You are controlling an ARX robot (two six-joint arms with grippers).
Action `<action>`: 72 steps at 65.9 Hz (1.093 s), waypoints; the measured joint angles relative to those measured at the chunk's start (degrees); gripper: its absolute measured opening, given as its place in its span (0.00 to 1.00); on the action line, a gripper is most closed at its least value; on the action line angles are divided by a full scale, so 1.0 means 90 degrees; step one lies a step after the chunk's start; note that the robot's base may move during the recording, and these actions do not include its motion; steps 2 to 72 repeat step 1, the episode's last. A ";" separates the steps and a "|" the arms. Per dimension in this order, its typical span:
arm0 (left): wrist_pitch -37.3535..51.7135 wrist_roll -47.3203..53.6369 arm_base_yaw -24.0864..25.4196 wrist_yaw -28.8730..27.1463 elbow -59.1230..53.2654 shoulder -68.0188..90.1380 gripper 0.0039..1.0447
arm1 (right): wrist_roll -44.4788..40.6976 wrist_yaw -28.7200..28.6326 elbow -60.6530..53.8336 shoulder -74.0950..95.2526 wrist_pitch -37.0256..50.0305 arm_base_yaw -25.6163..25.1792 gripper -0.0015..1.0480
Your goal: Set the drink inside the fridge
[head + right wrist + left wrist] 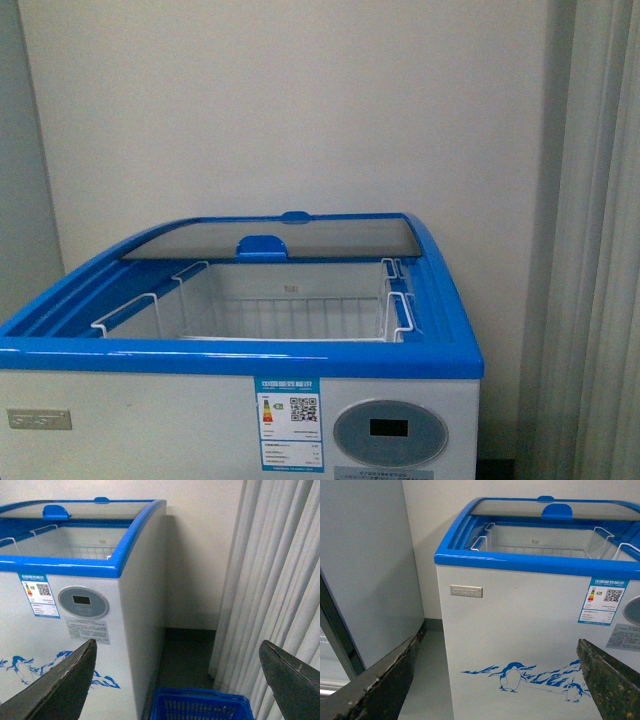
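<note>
The fridge (150,420) is a white chest freezer with a blue top rim, straight ahead and close. Its near glass lid is slid back under the far one (300,238), so the top is open onto white wire baskets (290,310). No drink shows in any view. My left gripper (500,680) is open and empty, facing the fridge's front with the penguin decal (510,676). My right gripper (177,680) is open and empty, low by the fridge's right front corner (120,630).
A blue plastic basket (200,705) stands on the floor below my right gripper, beside the fridge. Grey curtains (270,580) hang at the right. A taller grey-white cabinet (365,570) stands left of the fridge. A wall is behind.
</note>
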 joint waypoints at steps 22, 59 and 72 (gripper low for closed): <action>0.0000 0.0000 0.0000 0.0000 0.0000 0.0000 0.92 | 0.0000 0.0000 0.0000 -0.0002 0.0000 0.0000 0.93; 0.0000 0.0000 0.0000 0.0000 0.0000 0.0000 0.92 | 0.0000 0.0000 0.0000 -0.0002 0.0000 0.0000 0.93; 0.0000 0.0000 0.0000 0.0000 0.0000 0.0000 0.92 | 0.0000 0.0000 0.0000 -0.0002 0.0000 0.0000 0.93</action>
